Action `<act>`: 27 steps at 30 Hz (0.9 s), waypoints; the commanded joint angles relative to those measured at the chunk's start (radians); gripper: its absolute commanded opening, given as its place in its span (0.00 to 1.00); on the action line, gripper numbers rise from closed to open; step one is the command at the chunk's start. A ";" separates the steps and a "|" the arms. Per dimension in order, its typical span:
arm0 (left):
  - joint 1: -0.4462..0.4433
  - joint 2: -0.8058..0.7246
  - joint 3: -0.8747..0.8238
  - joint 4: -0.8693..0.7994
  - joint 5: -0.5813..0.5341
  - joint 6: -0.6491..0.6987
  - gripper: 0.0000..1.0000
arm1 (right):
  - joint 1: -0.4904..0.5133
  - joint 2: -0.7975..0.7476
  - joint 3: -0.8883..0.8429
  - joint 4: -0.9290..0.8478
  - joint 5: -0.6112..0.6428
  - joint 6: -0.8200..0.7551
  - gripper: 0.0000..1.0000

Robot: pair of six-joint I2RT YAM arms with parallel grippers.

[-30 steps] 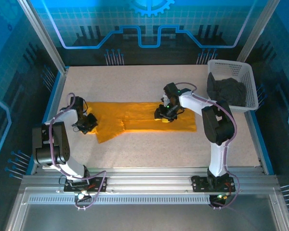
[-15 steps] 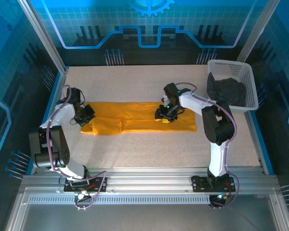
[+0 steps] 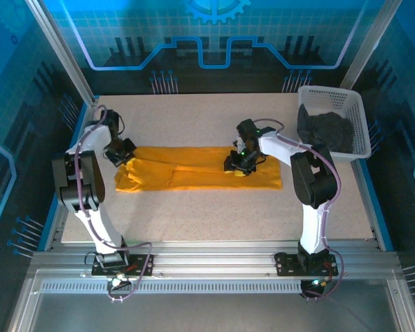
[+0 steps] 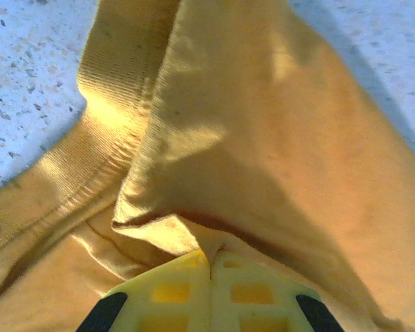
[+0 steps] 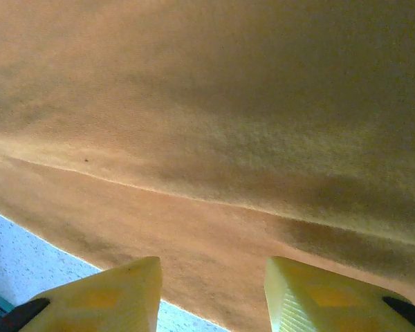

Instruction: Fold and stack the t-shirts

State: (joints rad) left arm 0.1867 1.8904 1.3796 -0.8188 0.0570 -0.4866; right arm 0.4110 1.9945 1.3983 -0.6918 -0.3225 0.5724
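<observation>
Your orange-yellow t-shirt [image 3: 200, 176] lies as a long, folded strip across the middle of the table [image 3: 214, 117], running left to right. The dark charcoal t-shirt [image 3: 325, 131] sits bunched in the white basket [image 3: 360, 117] at the far right corner, well apart from the strip. It reads as a dark heap, so you cannot make out its sleeves or neck.

The left gripper [image 3: 122, 153] is at the strip's left end. From above, its dark body hides the cloth edge and you cannot see how the jaws stand. The left wrist view settles it: the left gripper [image 4: 209, 259] has its yellow fingers [image 4: 173, 290] pressed together, with a raised fold of the shirt [image 4: 263, 138] pinched between them and a ribbed band beside the fold.

The right gripper [image 3: 238, 164] sits over the strip's right half. From above you cannot tell whether it touches the cloth. In the right wrist view the right gripper [image 5: 211, 277] has its fingers [image 5: 111, 290] spread wide with nothing between them. The shirt [image 5: 228, 104] lies flat beyond them, crossed by one layered edge, and speckled table shows at the lower left.
</observation>
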 commanded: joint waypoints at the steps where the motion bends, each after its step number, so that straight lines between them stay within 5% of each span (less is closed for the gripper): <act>1: 0.002 0.026 0.032 0.000 -0.096 0.051 0.09 | -0.017 -0.047 -0.022 -0.026 0.007 -0.007 0.44; 5: 0.003 0.020 0.053 0.047 -0.145 0.074 0.13 | -0.017 -0.065 -0.024 -0.032 0.017 -0.012 0.44; 10: -0.009 -0.119 -0.021 0.094 -0.180 0.035 0.33 | -0.026 -0.100 -0.036 -0.024 0.047 -0.025 0.44; 17: -0.043 -0.275 -0.237 0.106 -0.006 -0.179 0.21 | -0.088 -0.086 -0.021 -0.023 0.056 -0.057 0.42; 27: -0.050 0.049 -0.044 0.094 -0.011 -0.183 0.11 | -0.139 -0.001 0.090 -0.093 0.138 -0.119 0.37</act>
State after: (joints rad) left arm 0.1390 1.8797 1.2480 -0.7074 0.0540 -0.6640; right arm 0.2913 1.9686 1.4536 -0.7330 -0.2253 0.4858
